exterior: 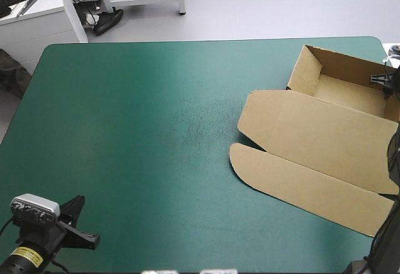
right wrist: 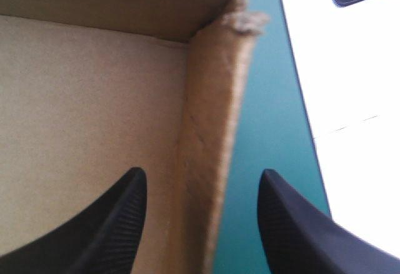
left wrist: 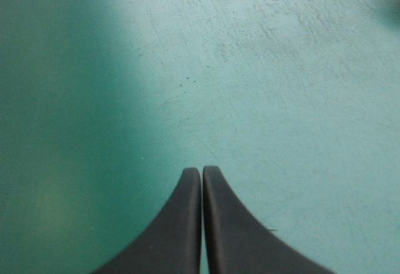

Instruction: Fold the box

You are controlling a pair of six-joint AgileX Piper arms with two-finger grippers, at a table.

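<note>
there was one box [exterior: 325, 139], brown, on the right side of the teal-green cover [exterior: 137, 130], near the far right corner. it lay as an open tray [exterior: 342, 91] with its walls up. two flat panels lay toward the near edge: the lid and, past a crease, one flap [exterior: 300, 183] with rounded ends.

two grippers were in view. the left gripper [left wrist: 201, 172] was clenched over bare cover at the near left corner, well apart from the box, its two black fingers meeting in a point and holding nothing. the right gripper [right wrist: 203, 177] was released at the tray's right wall [right wrist: 209, 117]. one finger [right wrist: 115, 224] was inside the tray, the other [right wrist: 294, 230] outside over the cover. one tray corner stood just ahead.
</note>
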